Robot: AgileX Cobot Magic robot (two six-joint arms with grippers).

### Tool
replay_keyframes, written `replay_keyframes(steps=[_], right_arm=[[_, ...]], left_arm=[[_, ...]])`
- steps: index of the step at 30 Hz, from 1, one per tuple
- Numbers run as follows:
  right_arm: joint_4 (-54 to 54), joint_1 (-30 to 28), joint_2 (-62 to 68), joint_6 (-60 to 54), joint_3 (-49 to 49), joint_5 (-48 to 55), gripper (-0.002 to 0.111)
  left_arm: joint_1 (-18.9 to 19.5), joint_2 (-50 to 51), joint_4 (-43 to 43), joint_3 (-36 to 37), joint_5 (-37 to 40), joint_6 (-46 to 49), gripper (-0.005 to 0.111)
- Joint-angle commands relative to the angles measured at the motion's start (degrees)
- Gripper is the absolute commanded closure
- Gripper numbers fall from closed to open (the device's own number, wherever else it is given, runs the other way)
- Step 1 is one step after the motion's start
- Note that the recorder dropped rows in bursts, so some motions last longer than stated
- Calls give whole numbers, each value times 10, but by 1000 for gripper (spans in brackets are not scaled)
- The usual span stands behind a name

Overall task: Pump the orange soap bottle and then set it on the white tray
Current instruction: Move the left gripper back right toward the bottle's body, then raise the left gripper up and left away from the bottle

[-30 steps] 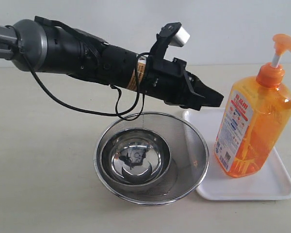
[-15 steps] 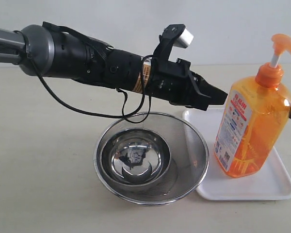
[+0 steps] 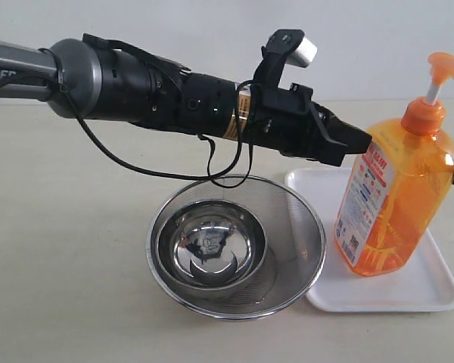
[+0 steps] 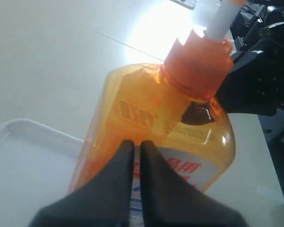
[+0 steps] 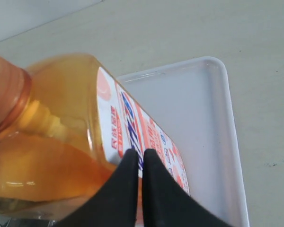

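Left end effector [image 4: 137,144], closed, seems touching orange bottle [image 4: 146,109] per wrist view.

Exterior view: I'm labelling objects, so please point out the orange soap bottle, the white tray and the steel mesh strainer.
orange soap bottle [image 3: 407,203], exterior view, on its translucent orange body.
white tray [image 3: 430,286], exterior view, on bare floor near its rim.
steel mesh strainer [image 3: 296,243], exterior view, on its mesh wall.
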Motion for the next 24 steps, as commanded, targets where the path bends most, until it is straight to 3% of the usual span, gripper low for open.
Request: replay_keyframes(steps=[1,24], right_arm=[[2,2,-1,-3,0,-4,108],[2,2,-1,-12,0,5,108]], left_arm=[[-4,3,-2,-9,3,-6,102],[-4,16,-5,-9,9,-2,102]])
